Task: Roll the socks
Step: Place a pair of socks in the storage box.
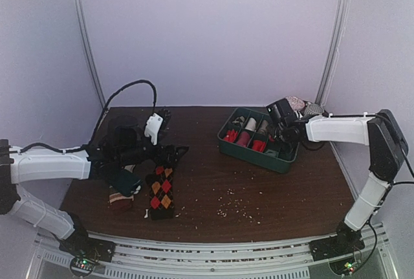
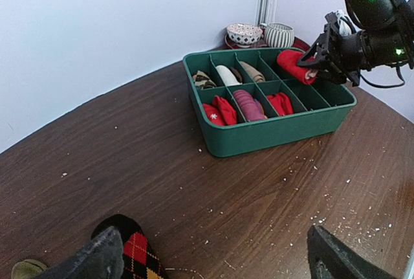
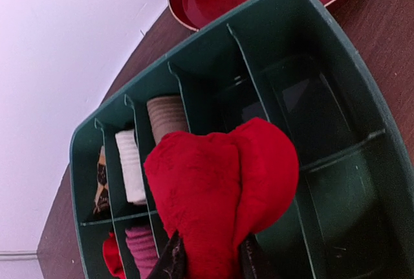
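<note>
Right jaws clamp rolled red sock (image 3: 220,188) over green divider tray (image 2: 278,133) holding other rolled socks (image 2: 248,104). Left jaws wide open above argyle sock (image 1: 160,191) on desk (image 1: 259,182).

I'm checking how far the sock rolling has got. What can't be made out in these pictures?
Top view: the second sock lies partly under the left arm, its colours unclear.
Left wrist view: the bottom edge cuts off most of the argyle sock.
Right wrist view: the red sock in the right gripper hides the green tray compartment beneath it; the bottom edge cuts off the fingers.
</note>
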